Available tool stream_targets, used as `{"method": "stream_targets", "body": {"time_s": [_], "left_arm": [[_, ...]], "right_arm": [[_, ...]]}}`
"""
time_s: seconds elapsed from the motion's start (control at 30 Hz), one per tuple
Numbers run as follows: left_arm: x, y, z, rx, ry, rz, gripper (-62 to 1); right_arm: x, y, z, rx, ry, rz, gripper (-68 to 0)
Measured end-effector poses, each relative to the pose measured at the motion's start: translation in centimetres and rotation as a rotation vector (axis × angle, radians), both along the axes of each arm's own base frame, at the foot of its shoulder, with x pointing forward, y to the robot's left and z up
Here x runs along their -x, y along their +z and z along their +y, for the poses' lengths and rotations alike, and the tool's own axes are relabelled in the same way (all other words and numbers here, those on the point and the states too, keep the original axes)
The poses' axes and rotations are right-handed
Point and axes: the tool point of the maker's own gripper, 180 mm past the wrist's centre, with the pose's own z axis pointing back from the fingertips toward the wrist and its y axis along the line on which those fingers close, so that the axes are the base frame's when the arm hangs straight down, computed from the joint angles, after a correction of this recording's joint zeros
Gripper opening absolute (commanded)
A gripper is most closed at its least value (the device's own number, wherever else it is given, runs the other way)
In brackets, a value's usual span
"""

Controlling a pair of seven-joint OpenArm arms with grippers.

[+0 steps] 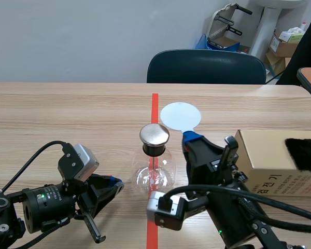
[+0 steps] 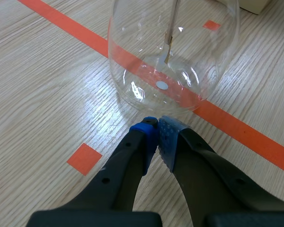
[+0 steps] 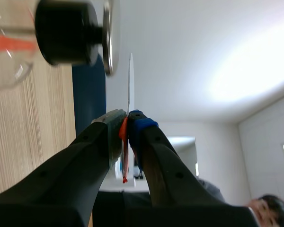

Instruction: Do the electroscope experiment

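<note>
My right jaws grip the white disc (image 1: pixel 181 115) level by its near edge, just right of the metal cap (image 1: pixel 154 134) of the electroscope (image 1: pixel 154 174) on the desk (image 1: pixel 67 109) — the cap lies leftward — while my left jaws, closed empty, sit beside its glass bulb (image 2: pixel 173 52).

The flask (image 1: pixel 154 174) is standing on the table (image 1: pixel 67 114), near the middle. Its cap (image 1: pixel 154 134) is sitting on top of it. The left gripper (image 1: pixel 115 183) is lying at the flask's 9 o'clock, with its tips just beside the glass. The right gripper (image 1: pixel 189 136) is sitting at the flask's 2 o'clock. The disc (image 1: pixel 181 115) is sticking out level from between its fingers, near the cap. The box (image 1: pixel 269 161) is resting at 3 o'clock, past the right gripper. The chair (image 1: pixel 206 66) is standing at 12 o'clock, behind the table.
</note>
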Motion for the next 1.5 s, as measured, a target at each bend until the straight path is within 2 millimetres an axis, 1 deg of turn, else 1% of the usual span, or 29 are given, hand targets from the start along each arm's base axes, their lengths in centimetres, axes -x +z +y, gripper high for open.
{"method": "stream_targets", "body": {"time_s": [0.17, 0.3, 0.43, 0.87, 1.07, 1.2, 1.37, 1.5], "left_arm": [[0.0, 0.0, 0.0, 0.0, 0.0, 0.0, -56.9], [0.0, 0.0, 0.0, 0.0, 0.0, 0.0, -56.9], [0.0, 0.0, 0.0, 0.0, 0.0, 0.0, -56.9], [0.0, 0.0, 0.0, 0.0, 0.0, 0.0, -56.9], [0.0, 0.0, 0.0, 0.0, 0.0, 0.0, -56.9], [0.0, 0.0, 0.0, 0.0, 0.0, 0.0, -56.9], [0.0, 0.0, 0.0, 0.0, 0.0, 0.0, -56.9], [0.0, 0.0, 0.0, 0.0, 0.0, 0.0, -56.9]], "right_arm": [[1.1, -0.1, 1.8, 0.011, 0.118, 0.001, -65.8], [1.9, -0.2, 2.8, 0.017, 0.186, 0.001, -65.8], [2.1, -0.2, 3.1, 0.019, 0.211, 0.001, -65.8], [2.1, -0.2, 3.1, 0.019, 0.208, 0.001, -65.8], [1.0, -0.1, 1.6, 0.009, 0.103, -0.001, -65.8], [-0.2, 0.1, -0.4, -0.004, -0.022, -0.002, -65.8], [-1.5, 0.4, -3.5, -0.027, -0.212, -0.005, -65.8], [-2.0, 0.9, -5.0, -0.048, -0.303, -0.013, -65.8]]}}
